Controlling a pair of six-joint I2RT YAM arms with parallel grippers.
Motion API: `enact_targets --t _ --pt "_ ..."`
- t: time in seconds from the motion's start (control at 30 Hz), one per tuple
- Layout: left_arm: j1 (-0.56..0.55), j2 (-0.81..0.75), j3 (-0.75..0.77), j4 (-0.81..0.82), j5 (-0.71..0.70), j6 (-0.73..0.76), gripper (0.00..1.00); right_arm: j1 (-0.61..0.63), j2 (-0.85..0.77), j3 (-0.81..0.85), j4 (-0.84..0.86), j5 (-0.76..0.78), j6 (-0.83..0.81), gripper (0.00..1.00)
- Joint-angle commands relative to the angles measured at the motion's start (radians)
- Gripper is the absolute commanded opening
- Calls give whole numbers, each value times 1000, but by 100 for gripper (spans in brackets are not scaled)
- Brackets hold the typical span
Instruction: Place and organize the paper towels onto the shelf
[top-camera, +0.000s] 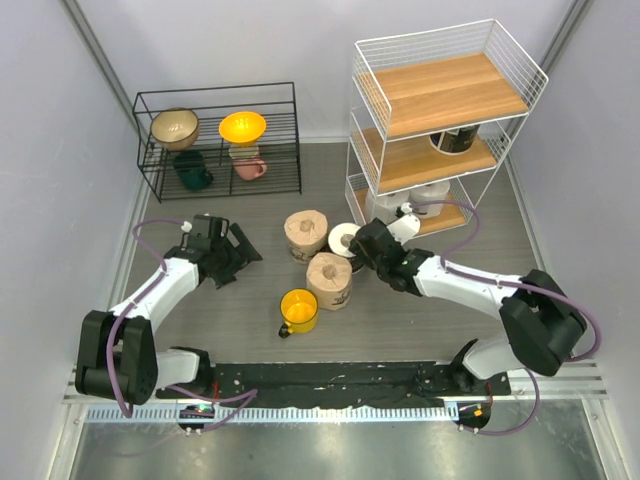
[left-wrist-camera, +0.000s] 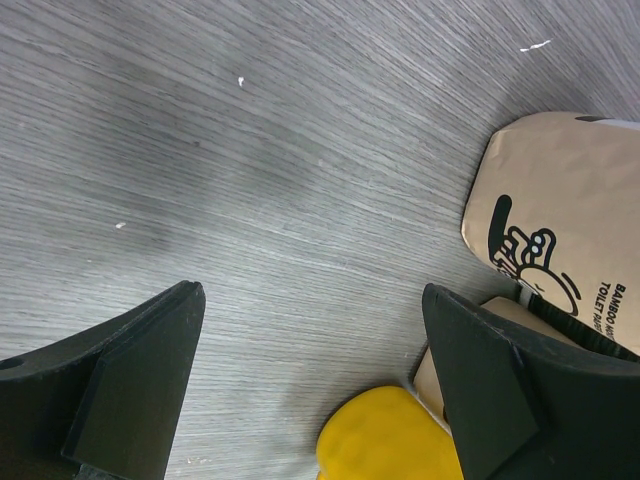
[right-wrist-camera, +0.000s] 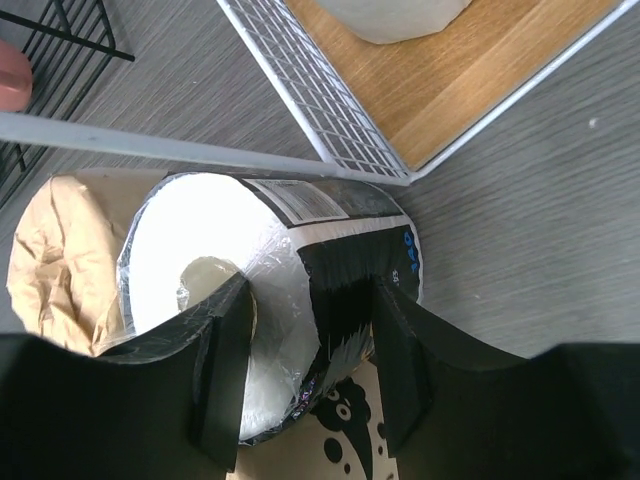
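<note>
Top view: shelf (top-camera: 445, 95) at back right, with a dark-wrapped roll (top-camera: 458, 138) on its middle board and two plain white rolls (top-camera: 432, 192) on the bottom board. Mid-table (top-camera: 400, 335) stand the rear tan roll (top-camera: 306, 233), the front tan roll (top-camera: 329, 280) and the wrapped white roll (top-camera: 343, 241). The wrapped one is upright, packed tight against both tan rolls on their shelf side. Right gripper (top-camera: 362, 247) is on that roll, coming in from the shelf side. Yellow mug (top-camera: 299, 310) sits just beside the front tan roll, on the near side. Left gripper (top-camera: 238, 252) is well left of the cluster, fingers spread, holding nothing. Black rack (top-camera: 220, 140) with bowls and mugs is at back left, well apart. Left wrist: left gripper (left-wrist-camera: 312, 295) is wide open over bare table (left-wrist-camera: 300, 150). A tan roll (left-wrist-camera: 560, 200) with black cartoon print is ahead on the right; can't tell which of the two. Yellow mug (left-wrist-camera: 385, 435) shows low between the fingers. Right wrist: right gripper (right-wrist-camera: 312, 290) pinches the wall of the wrapped white roll (right-wrist-camera: 250, 240), one finger at the hollow core, the other outside on the dark wrap. Rear tan roll (right-wrist-camera: 60, 250) touches it on the left, and the front tan roll (right-wrist-camera: 345, 450) print shows below. Shelf (right-wrist-camera: 320, 100) corner wire is just beyond, with a plain white roll (right-wrist-camera: 395, 15) on its bottom board. Black rack (right-wrist-camera: 60, 30) is at top left.
</note>
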Motion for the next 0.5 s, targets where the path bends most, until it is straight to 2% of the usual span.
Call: enact_targets --t 0.0,0.23,0.47 --pt "-6 0 23 27 17 14 95 7 -136 9 -37 23 -34 27" --pt "-4 3 23 31 18 14 95 5 -344 24 -293 -16 -79 27" --pt "-4 -9 23 27 6 14 96 8 -582 32 -567 27 -7 27"
